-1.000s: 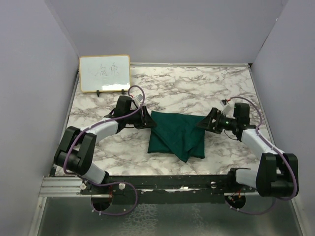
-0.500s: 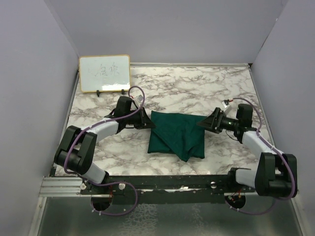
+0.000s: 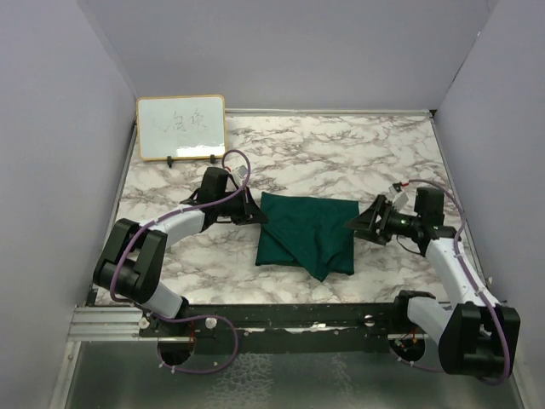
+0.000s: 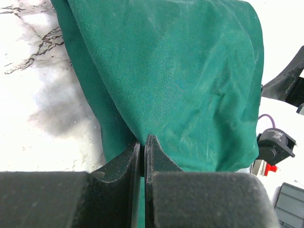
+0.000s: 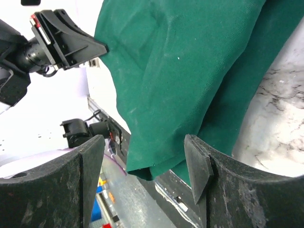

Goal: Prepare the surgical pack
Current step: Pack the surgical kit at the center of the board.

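Green cloth in the middle of the marble table — that's the surgical pack, folded into a rumpled bundle and lying flat between the two arms, a loose point of fabric hanging toward the near edge. Nothing of its contents shows; it's all drape from here.

Left pincer is down at the pack's far-left corner, and the wrist view tells it plainly: jaws pressed together, with a fold of the green fabric nipped right at the tips.

Right pincer sits at the far-right corner, jaws standing well apart — in its own camera the cloth's edge lies in the gap between the two fingers, with nothing gripped.

Back in the far-left corner, a wood-framed whiteboard stands upright, well apart from the pack.
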Tool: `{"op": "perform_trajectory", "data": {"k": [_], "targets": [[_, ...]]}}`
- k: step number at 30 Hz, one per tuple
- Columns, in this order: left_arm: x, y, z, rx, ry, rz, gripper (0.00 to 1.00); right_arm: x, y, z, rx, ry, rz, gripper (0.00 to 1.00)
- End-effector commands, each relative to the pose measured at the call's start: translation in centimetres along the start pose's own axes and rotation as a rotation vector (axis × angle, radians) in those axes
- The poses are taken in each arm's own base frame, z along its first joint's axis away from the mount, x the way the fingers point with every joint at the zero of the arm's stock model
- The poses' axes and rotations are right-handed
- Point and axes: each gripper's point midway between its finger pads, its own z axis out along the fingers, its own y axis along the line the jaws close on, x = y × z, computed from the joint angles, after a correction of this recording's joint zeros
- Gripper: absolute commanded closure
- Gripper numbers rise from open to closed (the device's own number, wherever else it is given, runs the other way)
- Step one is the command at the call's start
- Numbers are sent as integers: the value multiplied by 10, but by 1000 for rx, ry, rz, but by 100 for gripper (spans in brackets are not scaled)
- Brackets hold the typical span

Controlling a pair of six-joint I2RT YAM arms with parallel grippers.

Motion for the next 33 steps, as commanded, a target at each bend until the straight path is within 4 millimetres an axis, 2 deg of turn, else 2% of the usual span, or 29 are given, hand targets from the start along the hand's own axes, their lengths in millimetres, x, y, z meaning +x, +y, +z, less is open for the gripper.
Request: {"op": "perform_trajectory", "data": {"k": [1, 3, 5, 11, 18, 23, 33], "targets": [[4, -1, -5, -9, -1, 18, 100, -30, 5, -14, 106, -121, -110, 31], [3, 0, -6, -11, -9, 18, 100, -39, -9, -14, 169, -153, -122, 27], [1, -1, -5, -11, -13, 22, 100, -41, -18, -10, 152, -138, -109, 25], [2, 1, -5, -17, -6, 21, 100, -61, -19, 7, -4, -150, -153, 17], [4, 2, -5, -10, -4, 12, 100, -48, -21, 28, -236, -32, -122, 16], [6, 1, -4, 6, 8, 5, 100, -49, -9, 27, -322, -38, -125, 17], [7, 0, -6, 8, 0, 7, 100, -47, 0, 27, -377, -18, -119, 19]]}}
